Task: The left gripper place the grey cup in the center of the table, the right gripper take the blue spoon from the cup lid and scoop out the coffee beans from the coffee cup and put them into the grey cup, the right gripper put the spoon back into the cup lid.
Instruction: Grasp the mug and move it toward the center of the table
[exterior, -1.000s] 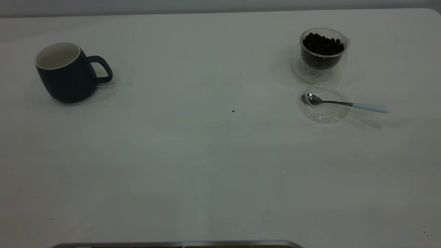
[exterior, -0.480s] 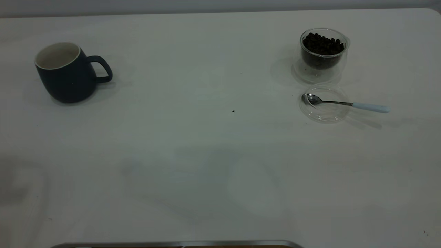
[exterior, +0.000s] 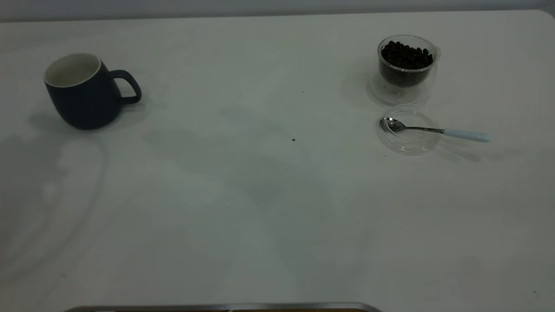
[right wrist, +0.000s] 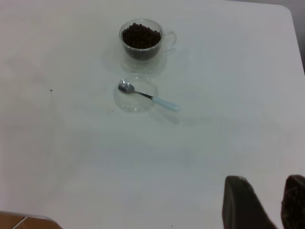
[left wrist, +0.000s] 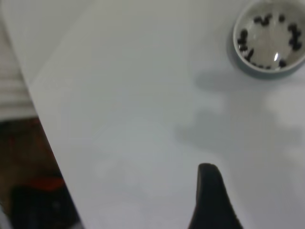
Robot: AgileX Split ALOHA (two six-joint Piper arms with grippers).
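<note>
The grey cup (exterior: 82,93) stands upright at the table's far left, handle towards the middle. From above in the left wrist view (left wrist: 269,38) its white inside holds several dark beans. The coffee cup (exterior: 406,69) with coffee beans (exterior: 406,56) stands at the far right. In front of it lies the cup lid (exterior: 407,132) with the blue spoon (exterior: 433,130), bowl in the lid, handle pointing right. These also show in the right wrist view: coffee cup (right wrist: 140,40), lid (right wrist: 136,98), spoon (right wrist: 147,95). My left gripper (left wrist: 248,191) shows one finger (left wrist: 209,195), away from the cup. My right gripper (right wrist: 271,200) is open, far from the spoon.
The white table (exterior: 260,195) has a few dark specks (exterior: 293,140). A metal rim (exterior: 225,307) runs along the near edge. The table's edge and dark floor (left wrist: 28,181) show in the left wrist view. Neither gripper shows in the exterior view.
The cup, glass, lid and spoon have not moved. Faint arm shadows have spread across the near and left parts of the table.
</note>
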